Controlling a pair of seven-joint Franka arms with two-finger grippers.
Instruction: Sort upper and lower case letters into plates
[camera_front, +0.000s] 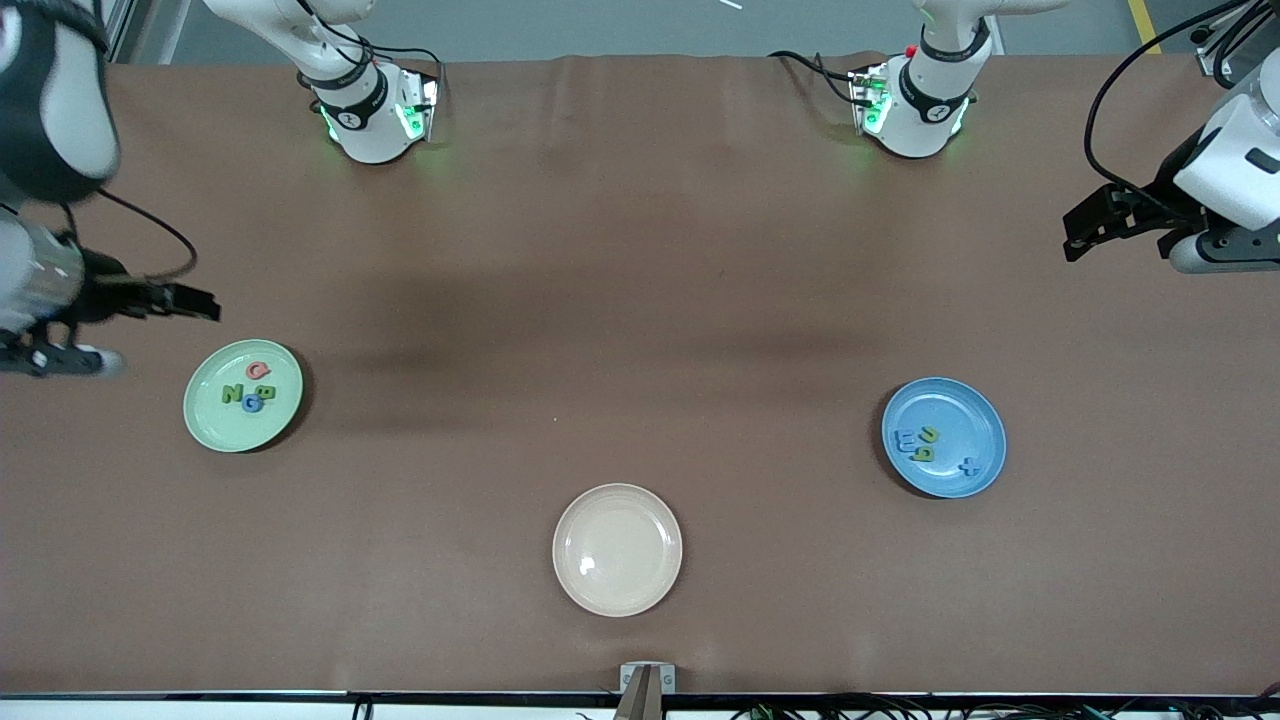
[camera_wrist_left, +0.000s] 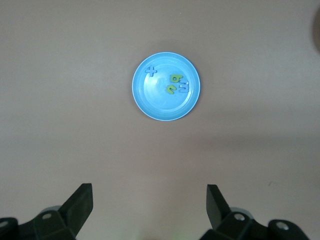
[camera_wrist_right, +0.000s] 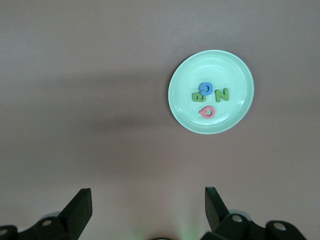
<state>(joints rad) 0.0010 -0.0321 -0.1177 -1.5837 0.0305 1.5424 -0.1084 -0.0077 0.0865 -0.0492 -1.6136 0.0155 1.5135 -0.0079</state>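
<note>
On mint plate (camera_front: 205, 425) – letters (camera_front: 250, 392), tools open (both)

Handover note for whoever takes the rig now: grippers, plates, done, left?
Left gripper: open, empty, up over the left arm's end of the table.
Right gripper: open, empty, up over the right arm's end.
Pale mint green glossy plate: holds green N, green B, blue G, pink letter.
Medium blue glossy plate: holds four small letters, two green, two blue.
Cream-beige plate, nearest the front camera: holds nothing.
Done: no loose letters visible on the brown table.
Left: nothing apparent.
</note>
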